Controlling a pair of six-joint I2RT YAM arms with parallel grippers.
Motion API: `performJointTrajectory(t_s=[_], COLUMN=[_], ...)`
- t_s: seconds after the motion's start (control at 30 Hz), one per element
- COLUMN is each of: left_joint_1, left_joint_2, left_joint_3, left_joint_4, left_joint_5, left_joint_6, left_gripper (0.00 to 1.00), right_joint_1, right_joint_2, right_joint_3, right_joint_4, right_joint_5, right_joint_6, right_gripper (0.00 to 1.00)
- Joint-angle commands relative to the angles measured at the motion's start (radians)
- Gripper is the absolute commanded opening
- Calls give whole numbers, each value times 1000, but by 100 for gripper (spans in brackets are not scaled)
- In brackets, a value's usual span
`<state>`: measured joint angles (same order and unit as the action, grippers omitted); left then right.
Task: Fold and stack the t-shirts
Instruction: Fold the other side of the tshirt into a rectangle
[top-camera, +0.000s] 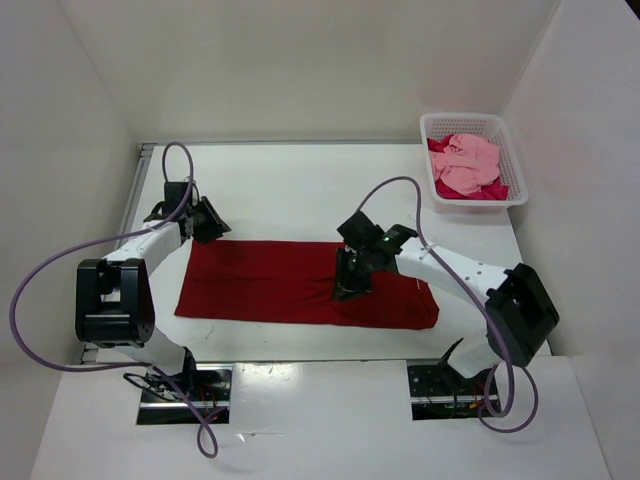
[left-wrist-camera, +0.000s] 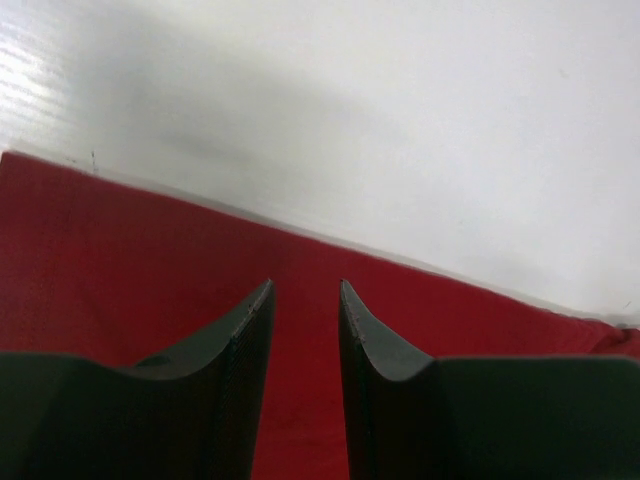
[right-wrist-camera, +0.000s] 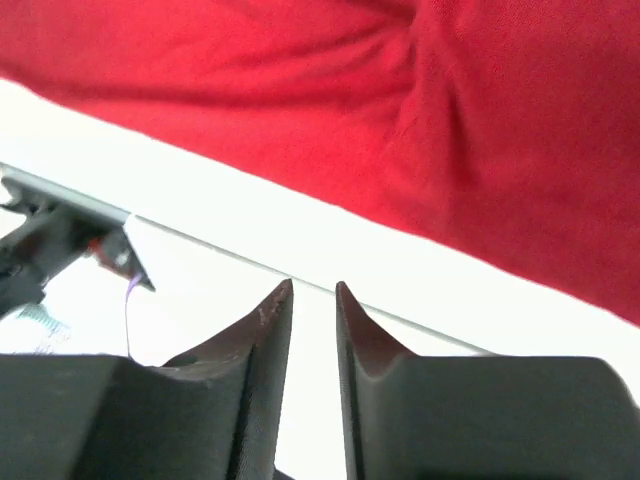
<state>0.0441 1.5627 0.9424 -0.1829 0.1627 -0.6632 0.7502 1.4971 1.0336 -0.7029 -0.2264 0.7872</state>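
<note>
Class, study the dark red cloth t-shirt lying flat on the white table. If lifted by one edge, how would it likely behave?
The dark red cloth t-shirt would probably droop and fold: it lies thin with soft creases. It likely feels light for its spread. Pushed, it would probably bunch rather than slide.

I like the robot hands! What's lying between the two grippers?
Only the dark red t-shirt, lying flat between left gripper and right gripper, seen from the top view.

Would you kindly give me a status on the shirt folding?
Both grippers open, empty: left gripper at far-left corner of dark red shirt, right gripper over its right half. Pink shirt and crimson shirt sit in basket. Nothing in the way.
</note>
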Motion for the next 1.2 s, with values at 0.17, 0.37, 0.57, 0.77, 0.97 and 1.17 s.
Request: performJointTrajectory(t_s=[0.17,0.37,0.57,0.77,0.97,1.17], left_joint_1=[3,-67,-90,-81,-35,-6], left_joint_2=[7,7,82,166,218,252], left_joint_3=[65,56,67,107,107,116], left_joint_4=[26,37,57,68,77,97], left_joint_5=[40,51,51,41,64,75], left_joint_6=[-15,-26,-45,-46,-56,-76], left_gripper=[39,39,39,39,39,39], right_joint_1=[-118,-283,-538,-676,-677,-677], right_joint_2=[-118,-49,17,83,167,186], right_joint_3=[28,8,28,37,71,71], right_joint_4=[-84,112,227,273,263,263], right_joint_5=[18,171,252,303,346,357], right_joint_6=[-58,-59,-140,-183,-219,-241], right_gripper=[24,1,21,31,29,15])
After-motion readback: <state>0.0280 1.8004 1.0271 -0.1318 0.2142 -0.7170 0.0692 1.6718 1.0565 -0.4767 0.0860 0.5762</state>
